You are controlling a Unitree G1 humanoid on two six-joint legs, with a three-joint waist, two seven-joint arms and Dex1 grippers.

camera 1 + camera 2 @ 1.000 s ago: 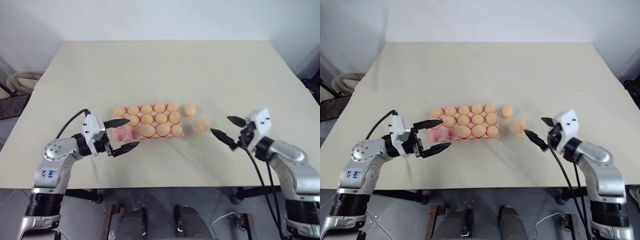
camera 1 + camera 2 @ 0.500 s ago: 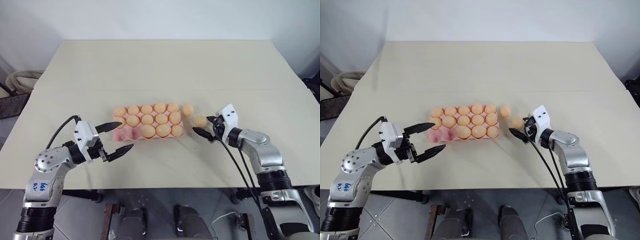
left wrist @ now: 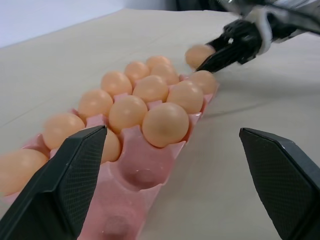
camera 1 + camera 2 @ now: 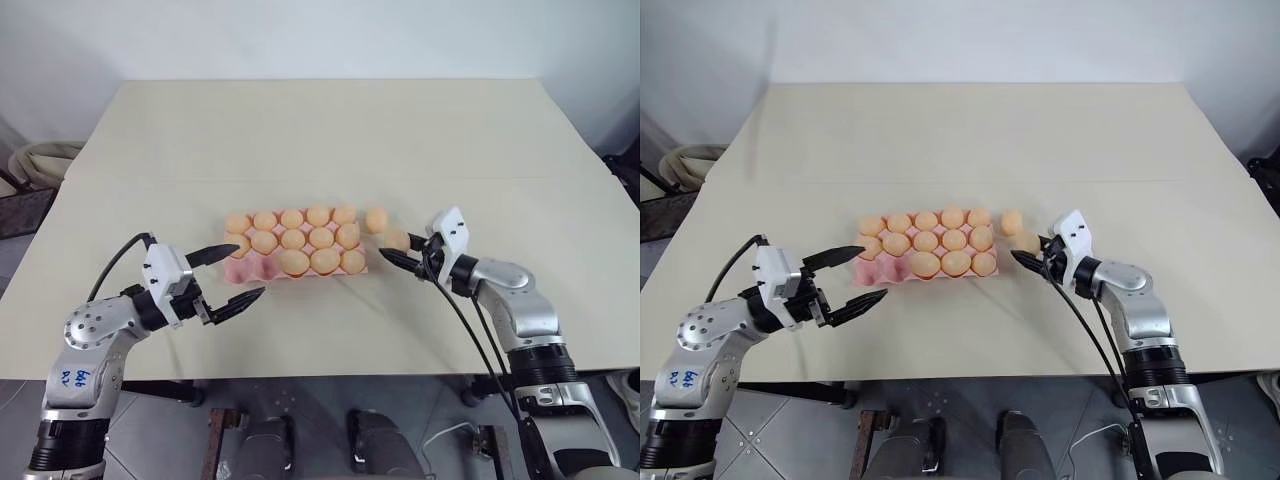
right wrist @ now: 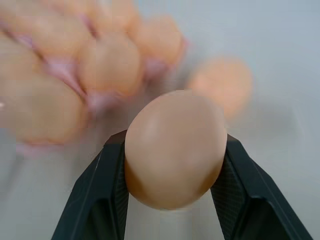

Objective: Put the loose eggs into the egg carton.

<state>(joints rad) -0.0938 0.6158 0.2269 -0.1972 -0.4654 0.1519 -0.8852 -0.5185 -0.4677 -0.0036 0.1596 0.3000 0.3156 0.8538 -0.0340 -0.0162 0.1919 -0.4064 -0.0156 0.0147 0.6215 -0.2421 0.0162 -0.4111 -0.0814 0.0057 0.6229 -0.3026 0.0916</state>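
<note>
Since a second ago your left end effector has drawn back, spread and empty, from the egg carton mid-worktop; your right end effector has closed on a loose egg; squeeze harder and it may crack, or slip.

Your egg carton sits mid-table. Two loose eggs lie off its right end: one behind, one nearer, between the right gripper's fingers.

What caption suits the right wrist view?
Right gripper clamps a smooth peach-orange egg beside the pale-pink moulded egg carton.
</note>
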